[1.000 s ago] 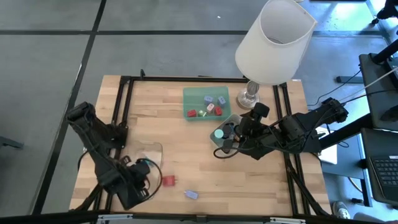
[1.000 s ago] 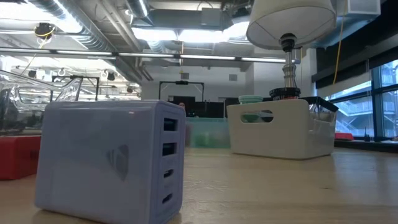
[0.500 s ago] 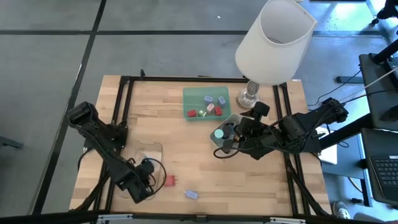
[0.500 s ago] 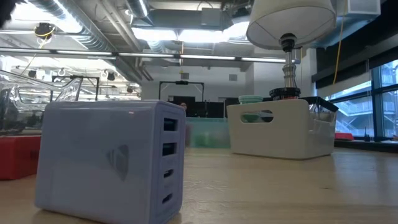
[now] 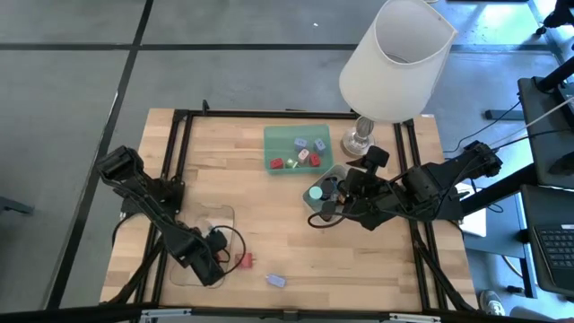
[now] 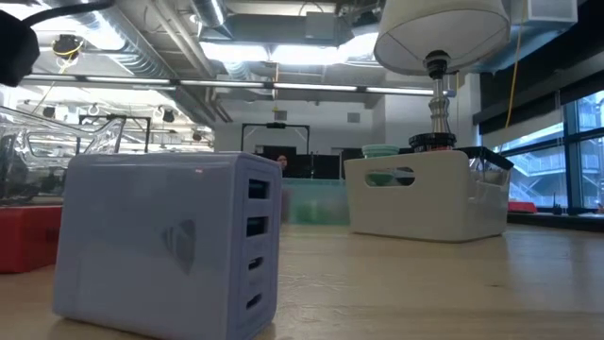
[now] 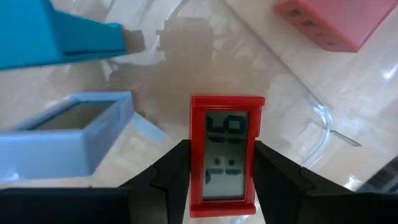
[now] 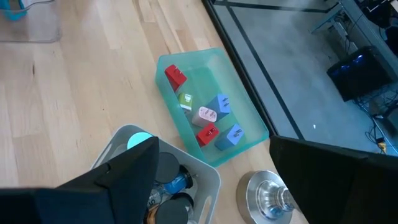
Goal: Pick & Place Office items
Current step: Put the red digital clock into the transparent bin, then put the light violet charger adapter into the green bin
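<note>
Left wrist view shows the left gripper [image 7: 222,177] clenched on a small red clock [image 7: 227,152] above the clear tray [image 5: 202,242] at the desk's near left. Next, I reckon, lower and release. Right gripper [image 5: 347,176] waits spread over the grey bin [image 5: 316,208].

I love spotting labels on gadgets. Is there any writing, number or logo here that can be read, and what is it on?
"16": probably, top row of the red clock's screen, held in the left hand; lower row unreadable.
Faint embossed logo, no letters: pale blue charger block.
Labels on pieces in the green tray: too small.
</note>
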